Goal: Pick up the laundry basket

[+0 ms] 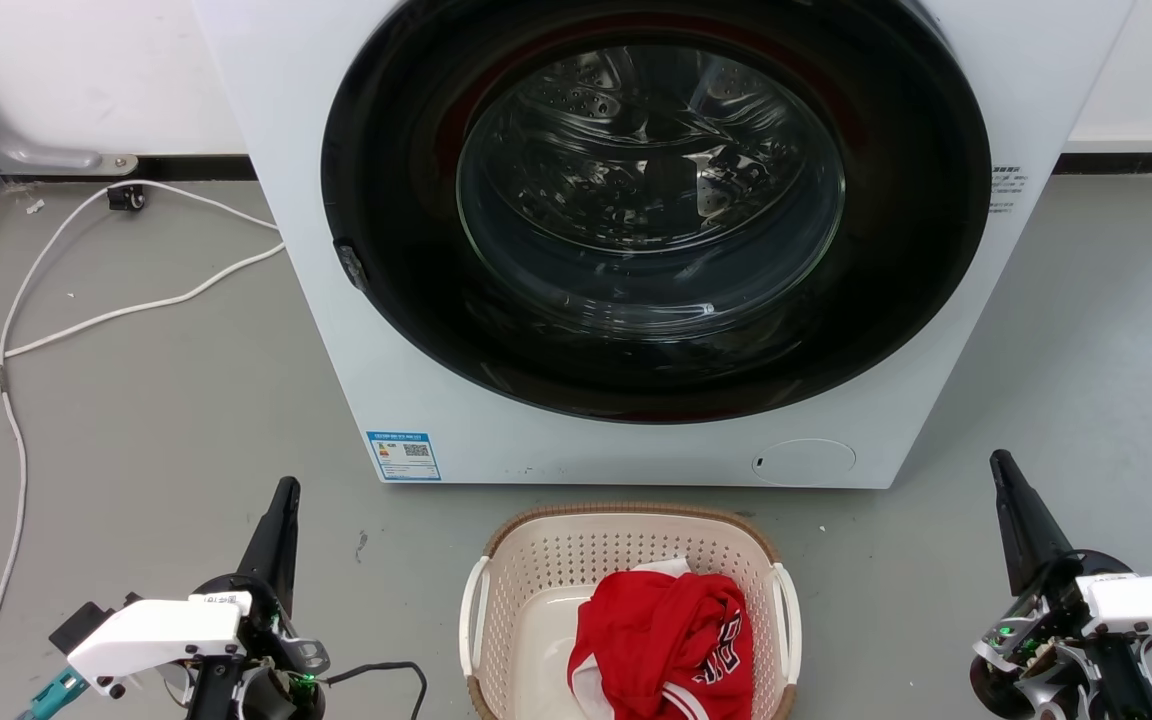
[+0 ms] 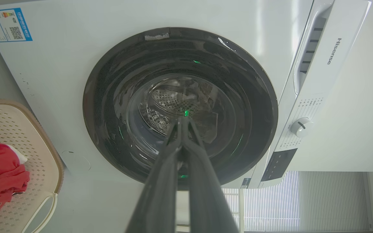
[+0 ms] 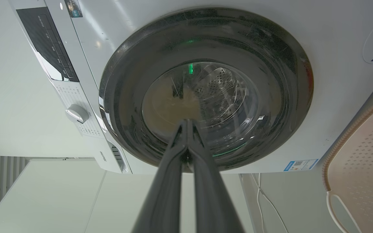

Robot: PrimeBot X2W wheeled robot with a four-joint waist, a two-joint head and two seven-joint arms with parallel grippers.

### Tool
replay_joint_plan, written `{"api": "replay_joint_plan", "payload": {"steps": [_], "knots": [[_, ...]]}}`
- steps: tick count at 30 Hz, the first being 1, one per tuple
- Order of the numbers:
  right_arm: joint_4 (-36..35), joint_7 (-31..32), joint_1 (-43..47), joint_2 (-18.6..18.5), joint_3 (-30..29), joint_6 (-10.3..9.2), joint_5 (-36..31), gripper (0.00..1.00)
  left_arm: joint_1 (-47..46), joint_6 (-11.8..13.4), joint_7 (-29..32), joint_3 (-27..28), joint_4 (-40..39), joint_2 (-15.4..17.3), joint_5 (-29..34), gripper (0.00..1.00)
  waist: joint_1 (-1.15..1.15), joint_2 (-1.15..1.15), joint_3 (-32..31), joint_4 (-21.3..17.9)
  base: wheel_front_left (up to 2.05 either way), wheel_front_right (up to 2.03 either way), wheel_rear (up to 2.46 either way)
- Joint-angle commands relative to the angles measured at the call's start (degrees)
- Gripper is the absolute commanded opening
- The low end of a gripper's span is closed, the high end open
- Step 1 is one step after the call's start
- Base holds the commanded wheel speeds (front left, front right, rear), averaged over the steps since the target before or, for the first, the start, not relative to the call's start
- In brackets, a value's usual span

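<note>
Currently | left gripper [image 1: 285,487] and right gripper [image 1: 1002,462] pressed together, empty | laundry basket [image 1: 556,560] between them, well apart from both | risk: lifting by one side tips it, spilling red garment [image 1: 661,640]

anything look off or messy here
Little. White cables sprawl loose across the floor left of the washer, and a pale strip, maybe tape, sits on its door ring. The basket stands level, nothing spilled.

Bright, even light; glare on washer door [image 1: 652,200]; edges warped.
</note>
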Motion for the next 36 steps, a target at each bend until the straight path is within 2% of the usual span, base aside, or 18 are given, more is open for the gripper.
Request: {"api": "replay_joint_plan", "payload": {"steps": [1, 36], "knots": [[0.03, 0.08, -0.62, -0.19, 0.0, 0.0, 0.23, 0.0, -0.55, -0.19, 0.15, 0.16, 0.09, -0.04, 0.18, 0.0, 0.0, 0.0, 0.0, 0.0, 0.0, 0.0, 0.0], [0.03, 0.07, -0.63, -0.19, 0.01, 0.0, 0.22, 0.0, -0.59, -0.19, 0.34, 0.42, 0.1, -0.21, 0.46, 0.0, 0.0, 0.0, 0.0, 0.0, 0.0, 0.0, 0.0]]}}
